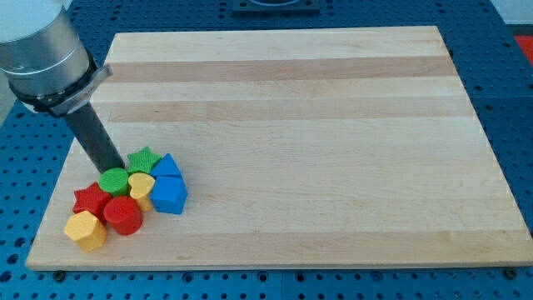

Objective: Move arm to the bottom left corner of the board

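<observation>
My tip [115, 168] touches down at the upper left edge of a cluster of blocks near the board's bottom left corner. Right at the tip is a green cylinder [113, 180]. A green star [145, 158] lies just right of the tip. A yellow heart [141, 187] sits beside the green cylinder. Two blue blocks lie to the right: a blue triangle-like one [166, 167] and a larger blue one [170, 195]. A red star [91, 200], a red cylinder [122, 215] and a yellow hexagon [85, 230] lie below. The wooden board [333, 125] carries them all.
The arm's grey body [42, 50] hangs over the board's top left corner. A blue perforated table [516, 100] surrounds the board.
</observation>
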Motion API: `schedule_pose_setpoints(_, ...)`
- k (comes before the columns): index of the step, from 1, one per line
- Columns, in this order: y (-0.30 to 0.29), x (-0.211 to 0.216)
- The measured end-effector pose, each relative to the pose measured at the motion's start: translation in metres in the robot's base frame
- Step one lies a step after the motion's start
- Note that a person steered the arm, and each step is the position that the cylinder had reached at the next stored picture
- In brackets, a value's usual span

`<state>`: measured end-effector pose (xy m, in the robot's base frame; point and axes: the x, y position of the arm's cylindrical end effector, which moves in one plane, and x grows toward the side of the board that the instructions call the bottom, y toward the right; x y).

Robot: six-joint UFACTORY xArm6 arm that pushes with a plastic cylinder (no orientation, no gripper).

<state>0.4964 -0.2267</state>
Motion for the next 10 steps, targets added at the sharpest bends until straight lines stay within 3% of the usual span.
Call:
schedule_pose_setpoints(2,0.0,0.003)
schedule_pose_setpoints(3,-0.03,-0.025)
schedule_pose_setpoints(4,-0.075,-0.015)
schedule_pose_setpoints(5,-0.078,-0.012)
schedule_pose_setpoints(6,-0.078,0.006)
schedule_pose_setpoints(8,-0.075,0.096)
schedule_pose_setpoints(10,-0.069,0.122)
